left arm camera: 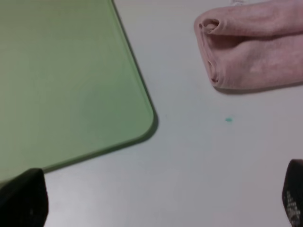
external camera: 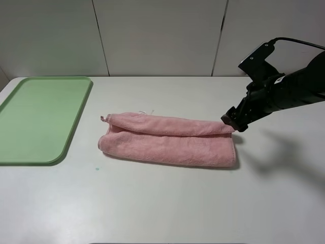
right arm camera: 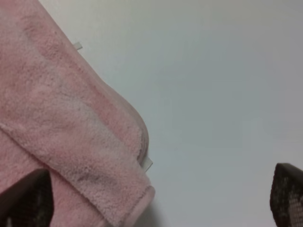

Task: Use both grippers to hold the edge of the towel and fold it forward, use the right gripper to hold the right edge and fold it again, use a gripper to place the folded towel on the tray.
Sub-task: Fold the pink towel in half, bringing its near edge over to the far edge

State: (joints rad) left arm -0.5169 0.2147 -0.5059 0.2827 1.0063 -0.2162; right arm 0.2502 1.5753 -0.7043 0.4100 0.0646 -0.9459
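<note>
- The tray (external camera: 40, 117) is lying flat at the far left of the table (external camera: 167, 203), bare and waiting, so the last step has a landing place close to the cloth.
- The left gripper (left arm camera: 156, 198) is hovering high up, well back from the tray's near right corner. Its jaws are standing wide apart with nothing between them; it looks parked out of the way, since the coming fold belongs to the other arm.
- The towel (external camera: 172, 140) is lying mid-table, well apart from the tray, as a long left-to-right strip with one layer doubled over another. By my reading, the forward fold is done.
- The edge of the towel (external camera: 234, 152) is showing at the strip's right end, the side the second fold has to start from.
- The right gripper (external camera: 233, 121) is reaching down to that right end at its far corner. Its jaws are spread wide with the corner lying by one finger, not clamped, probably lining up to pinch it.
</note>
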